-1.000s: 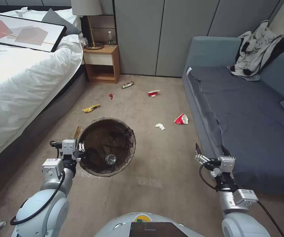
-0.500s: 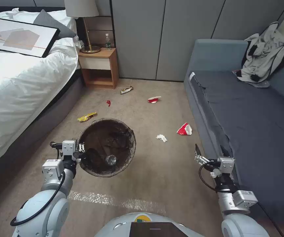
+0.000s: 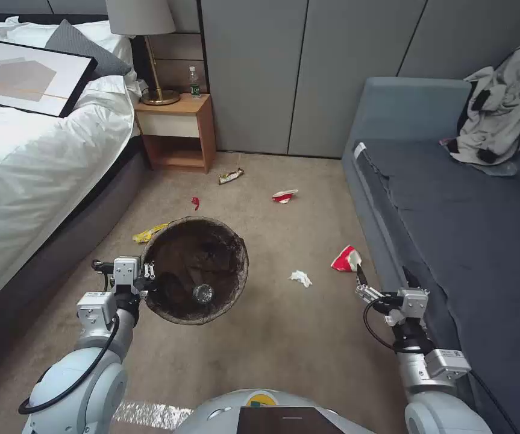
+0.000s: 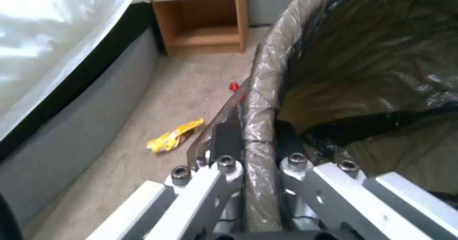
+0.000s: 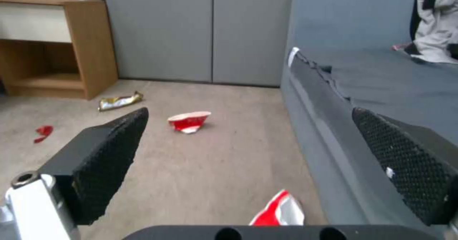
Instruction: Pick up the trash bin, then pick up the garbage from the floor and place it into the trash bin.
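Nearest you, the left hand (image 3: 149, 276) is clamped on the near-left rim of the trash bin (image 3: 194, 269); in the left wrist view its fingers (image 4: 228, 136) pinch the liner-covered rim (image 4: 260, 100) from both sides. The bin hangs off the floor, mouth up. Its white wall is hidden under the dark liner, and inside you can make out only a clear bottle end (image 3: 202, 293) among creased plastic.

The right hand (image 3: 385, 278) hovers beside the sofa (image 3: 452, 229), fingers spread wide and empty.

Garbage on the floor, near to far:
- crumpled white paper (image 3: 300, 278), between bin and sofa;
- crushed red-and-white cup (image 3: 346, 259), against the sofa base, its lower part cut off in the right wrist view (image 5: 279, 211);
- yellow wrapper (image 3: 149, 232), partly hidden behind the bin rim, shown whole from the left wrist (image 4: 174, 140);
- small red scrap (image 3: 195, 202), too small to identify;
- second crushed cup (image 3: 285, 195);
- gold-and-white wrapper (image 3: 231, 175), near the nightstand (image 3: 175, 129).
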Controlling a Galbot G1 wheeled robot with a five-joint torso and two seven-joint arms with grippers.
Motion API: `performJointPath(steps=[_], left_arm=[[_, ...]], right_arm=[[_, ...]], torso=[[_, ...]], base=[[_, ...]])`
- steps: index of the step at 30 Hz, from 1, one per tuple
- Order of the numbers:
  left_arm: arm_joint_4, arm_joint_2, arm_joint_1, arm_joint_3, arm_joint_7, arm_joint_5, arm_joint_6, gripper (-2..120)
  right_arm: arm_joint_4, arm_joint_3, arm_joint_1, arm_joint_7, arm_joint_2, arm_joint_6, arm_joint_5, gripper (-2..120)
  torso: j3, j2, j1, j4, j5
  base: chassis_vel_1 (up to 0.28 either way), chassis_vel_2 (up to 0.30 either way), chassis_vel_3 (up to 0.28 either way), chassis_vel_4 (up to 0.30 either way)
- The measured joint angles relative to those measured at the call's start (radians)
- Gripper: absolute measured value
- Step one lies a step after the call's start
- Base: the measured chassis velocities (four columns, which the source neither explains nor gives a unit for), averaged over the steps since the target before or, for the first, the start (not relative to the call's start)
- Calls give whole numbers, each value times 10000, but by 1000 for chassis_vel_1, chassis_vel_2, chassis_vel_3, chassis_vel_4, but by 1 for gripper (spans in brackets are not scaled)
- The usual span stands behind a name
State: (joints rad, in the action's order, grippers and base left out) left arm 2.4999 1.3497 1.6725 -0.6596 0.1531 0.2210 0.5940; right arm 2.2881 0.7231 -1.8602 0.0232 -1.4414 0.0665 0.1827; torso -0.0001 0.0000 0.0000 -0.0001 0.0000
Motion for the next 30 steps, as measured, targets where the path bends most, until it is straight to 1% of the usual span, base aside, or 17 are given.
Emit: performJointPath(steps=[2, 5, 7, 11, 12, 15, 20, 26, 28, 30], left_arm=[[0, 0, -11, 1, -1, 1, 0, 3], [0, -2, -17, -2, 0, 1, 0, 3], [0, -7, -26, -5, -1, 6, 0, 3], [1, -12, -39, -15, 1, 10, 0, 3], [0, -13, -41, -13, -1, 15, 0, 3], [1, -12, -41, -13, 2, 14, 0, 3], [0, -1, -30, -1, 1, 16, 1, 3], [0, -2, 27, 12, 1, 22, 18, 3], [0, -14, 56, 14, 4, 24, 29, 3], [1, -33, 72, 8, 5, 30, 32, 3]], right_arm=[[-5, -8, 5, 1, 4, 1, -2, 100], [-12, -30, 18, 4, 8, 1, -9, 100], [-15, -46, 29, 10, 8, -3, -16, 100], [-16, -79, 39, 13, 13, -9, -30, 100], [-17, -93, 41, 14, 15, -12, -36, 100], [-25, -129, 42, 18, 20, -33, -58, 100], [-87, -155, 19, 10, 71, -68, -148, 100], [-240, -197, 33, -283, 443, -226, -120, 100], [-399, -182, 103, -676, 737, -445, 98, 100], [-575, -187, 222, -960, 1039, -750, 316, 100]], torso=[[1, 0, 0, -2, -1], [0, 0, 0, 3, 2], [1, 0, 0, 0, -5], [1, 0, 0, 2, 3], [1, 0, 0, -1, -3], [1, 0, 0, 3, 3], [3, 0, 2, 1, 1], [0, 0, 0, -1, -1], [-1, 1, -1, 3, 1], [0, 0, 0, 1, 1]], base=[[-214, 203, 204, -215], [-235, 231, 219, -213], [-231, 211, 211, -207], [-211, 207, 204, -204], [-198, 196, 223, -192], [-194, 216, 210, -207], [-143, 130, 121, -135], [-18, 3, 10, -15], [0, 0, 0, 0], [0, 0, 0, 0]])
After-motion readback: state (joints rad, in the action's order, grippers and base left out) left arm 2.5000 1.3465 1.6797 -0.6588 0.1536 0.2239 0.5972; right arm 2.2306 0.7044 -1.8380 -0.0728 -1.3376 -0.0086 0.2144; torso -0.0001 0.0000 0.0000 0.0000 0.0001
